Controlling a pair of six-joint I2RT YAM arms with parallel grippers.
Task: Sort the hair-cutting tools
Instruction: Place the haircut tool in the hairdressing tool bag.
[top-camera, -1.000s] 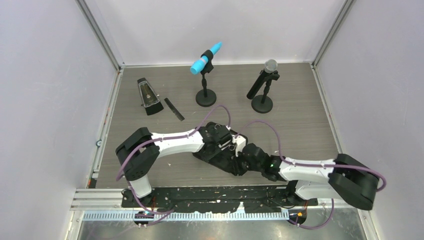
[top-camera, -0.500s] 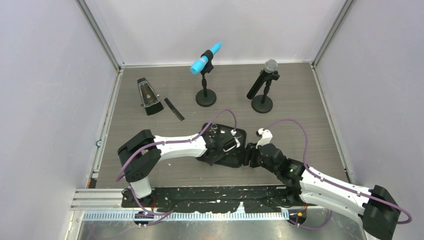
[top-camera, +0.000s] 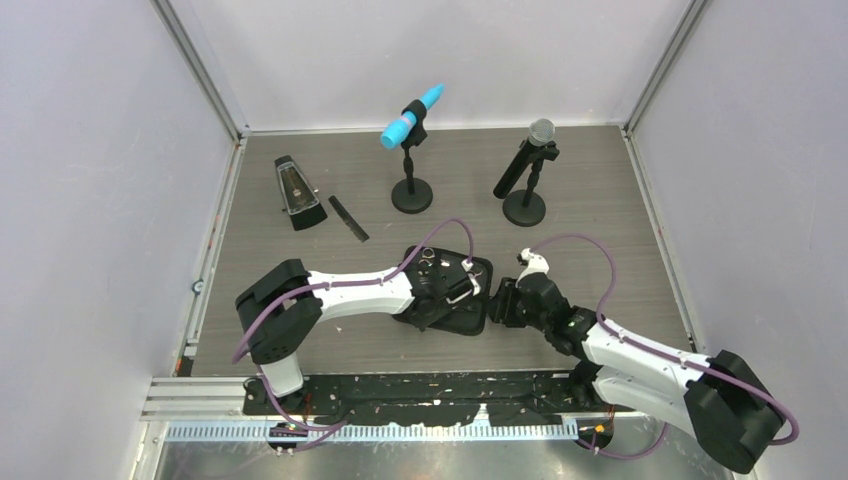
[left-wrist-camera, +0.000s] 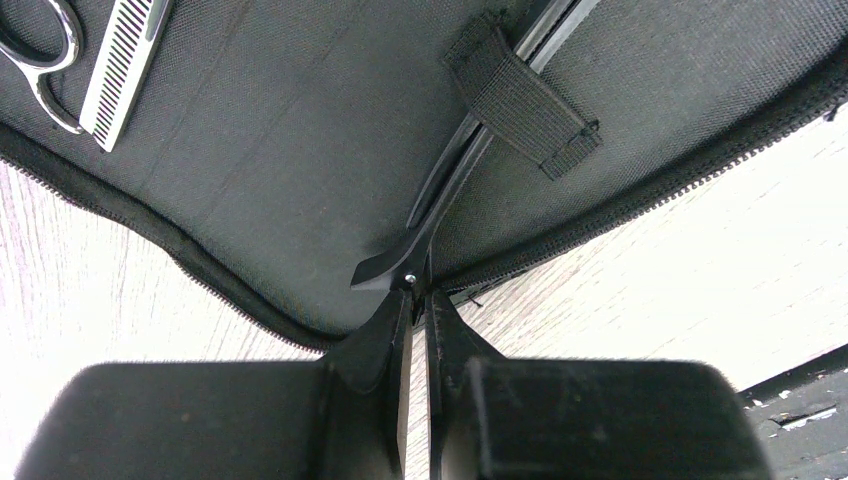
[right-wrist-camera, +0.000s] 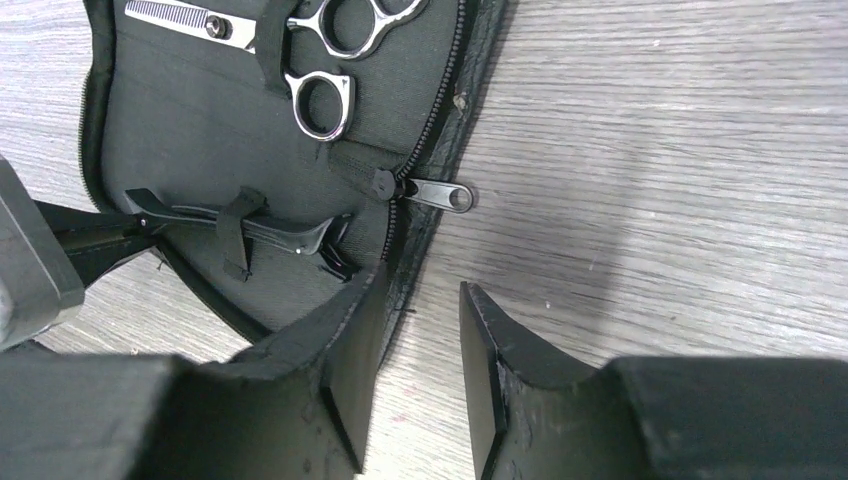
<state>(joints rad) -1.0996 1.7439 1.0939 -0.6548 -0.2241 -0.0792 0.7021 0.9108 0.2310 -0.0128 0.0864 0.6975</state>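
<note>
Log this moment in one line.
left gripper: shut on hair clip under strap | right gripper: open beside case | comb: on table

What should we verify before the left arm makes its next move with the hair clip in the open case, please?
1. Left gripper shut on the hair clip's end: ok.
2. Clip threaded under the elastic strap: ok.
3. Right gripper steadying the case: not ok, its jaws stand open at the zipped edge, gripping nothing.
4. Scissors strapped inside the case: ok.
5. Comb packed: not ok, it lies on the table beside the metronome.
6. Second clip in place: cannot tell.
</note>
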